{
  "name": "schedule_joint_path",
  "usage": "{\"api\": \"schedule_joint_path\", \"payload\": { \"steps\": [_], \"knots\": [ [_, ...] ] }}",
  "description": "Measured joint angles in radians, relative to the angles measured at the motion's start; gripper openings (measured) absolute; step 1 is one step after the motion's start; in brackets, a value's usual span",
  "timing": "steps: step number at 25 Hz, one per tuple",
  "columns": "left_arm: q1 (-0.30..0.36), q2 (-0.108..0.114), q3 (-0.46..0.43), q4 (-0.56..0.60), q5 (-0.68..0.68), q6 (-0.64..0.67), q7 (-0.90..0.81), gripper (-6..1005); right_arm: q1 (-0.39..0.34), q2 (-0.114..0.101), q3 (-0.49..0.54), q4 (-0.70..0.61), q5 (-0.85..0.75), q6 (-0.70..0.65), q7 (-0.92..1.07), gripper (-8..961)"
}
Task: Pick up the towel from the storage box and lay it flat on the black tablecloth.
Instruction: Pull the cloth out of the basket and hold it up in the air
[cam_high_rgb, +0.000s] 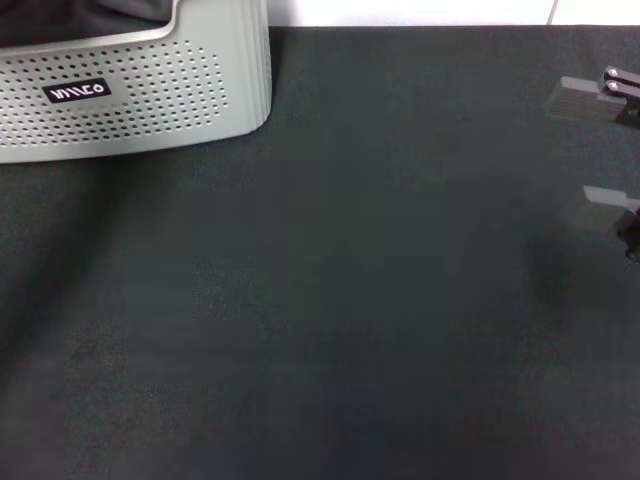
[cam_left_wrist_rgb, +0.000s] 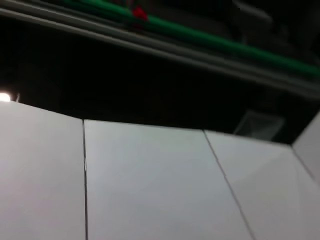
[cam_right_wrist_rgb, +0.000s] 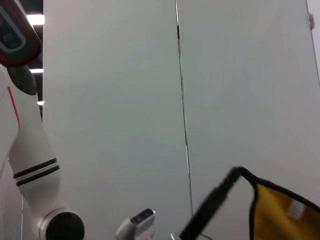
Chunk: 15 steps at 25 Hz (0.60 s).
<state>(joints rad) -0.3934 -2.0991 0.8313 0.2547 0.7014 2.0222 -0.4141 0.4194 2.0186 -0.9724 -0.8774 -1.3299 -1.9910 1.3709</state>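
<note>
The storage box (cam_high_rgb: 150, 100), light grey with dotted walls and a small black label, stands at the far left of the head view on the black tablecloth (cam_high_rgb: 330, 300). Inside the box only a dark folded shape (cam_high_rgb: 80, 20) shows above the rim, and I cannot tell whether it is the towel. My right gripper (cam_high_rgb: 590, 152) hovers at the right edge of the cloth, far from the box. It is open, its grey fingers (cam_high_rgb: 575, 97) wide apart with nothing between them. My left gripper shows only in the right wrist view.
A white strip (cam_high_rgb: 420, 12) runs beyond the tablecloth's far edge. The left wrist view shows only white wall panels (cam_left_wrist_rgb: 150, 185) under a dark ceiling. The right wrist view shows wall panels, a white robot arm (cam_right_wrist_rgb: 30, 165) and a yellow and black object (cam_right_wrist_rgb: 280, 210).
</note>
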Motion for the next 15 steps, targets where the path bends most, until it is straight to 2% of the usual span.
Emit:
{"api": "schedule_joint_path", "payload": {
  "steps": [7,15],
  "knots": [
    [0.097,0.006,0.005,0.305,-0.011,0.006,-0.531,26,-0.002,-0.001,0.000,0.001,0.000,0.003,-0.005,760],
    [0.141,0.008,0.003,0.536,-0.011,0.008,-0.885,27,0.008,-0.002,0.000,0.018,-0.001,0.010,-0.020,759]
  ]
}}
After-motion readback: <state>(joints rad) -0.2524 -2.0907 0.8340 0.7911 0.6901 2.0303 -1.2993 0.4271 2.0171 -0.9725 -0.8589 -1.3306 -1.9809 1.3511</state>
